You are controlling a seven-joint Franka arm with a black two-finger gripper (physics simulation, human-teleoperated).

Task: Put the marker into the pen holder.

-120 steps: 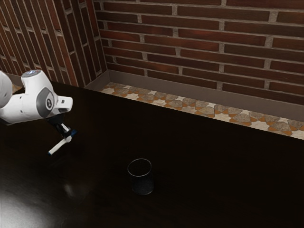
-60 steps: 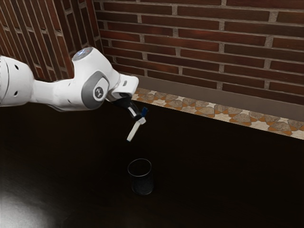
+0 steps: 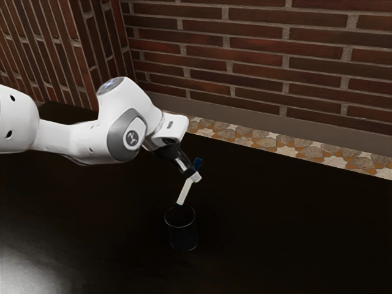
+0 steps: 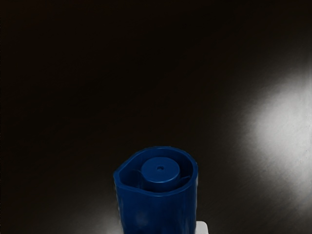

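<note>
My black gripper (image 3: 191, 175) is shut on the marker near its blue cap end. The marker (image 3: 184, 192) has a white body and hangs tilted, its lower tip right at the far rim of the pen holder in the exterior view; whether the tip is above or inside the rim I cannot tell. Dark, see-through and cylindrical, the pen holder (image 3: 184, 237) stands upright on the table with its mouth up. In the wrist view the marker's blue cap (image 4: 158, 209) looms large at the lower edge.
The dark table (image 3: 294, 233) stretches around the holder. A brick wall (image 3: 257, 61) stands behind the table's far edge, with a patterned stone floor strip (image 3: 275, 144) between them.
From the exterior view's left, my arm has swung toward its right with the marker, then come down toward the holder. The marker hangs more steeply than one second ago. The holder has not moved.
</note>
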